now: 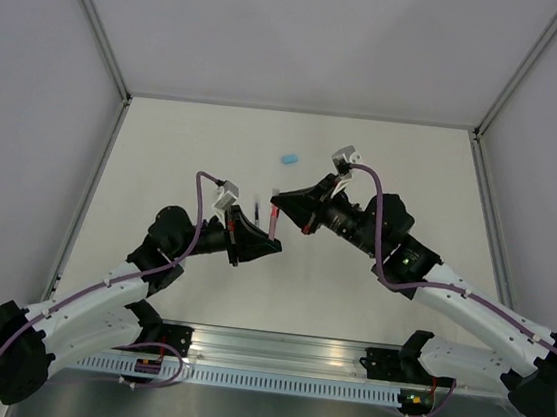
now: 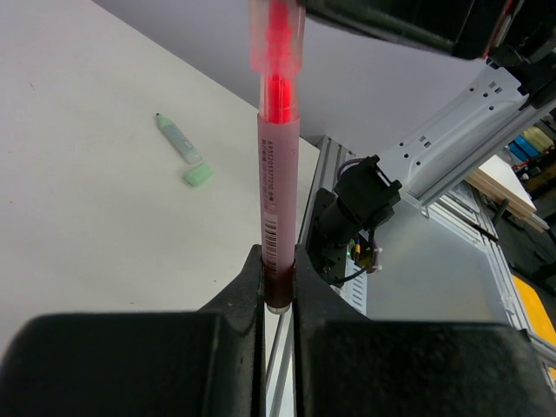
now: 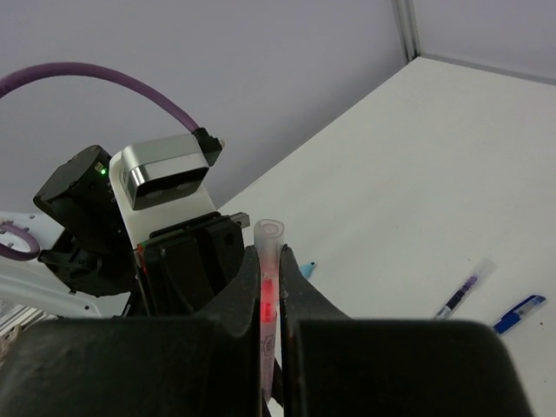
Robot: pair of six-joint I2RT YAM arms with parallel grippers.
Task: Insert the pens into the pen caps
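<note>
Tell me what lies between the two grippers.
The pink pen spans the gap: the left gripper clamps its barrel, the right gripper its clear cap. Seen in the top view and both wrist views.

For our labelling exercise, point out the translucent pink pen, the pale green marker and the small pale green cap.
Translucent pink pen (image 2: pixel 278 200): left wrist view, middle of barrel.
Pale green marker (image 2: pixel 178 139): left wrist view, middle of body.
Small pale green cap (image 2: pixel 198 175): left wrist view, its centre.
</note>
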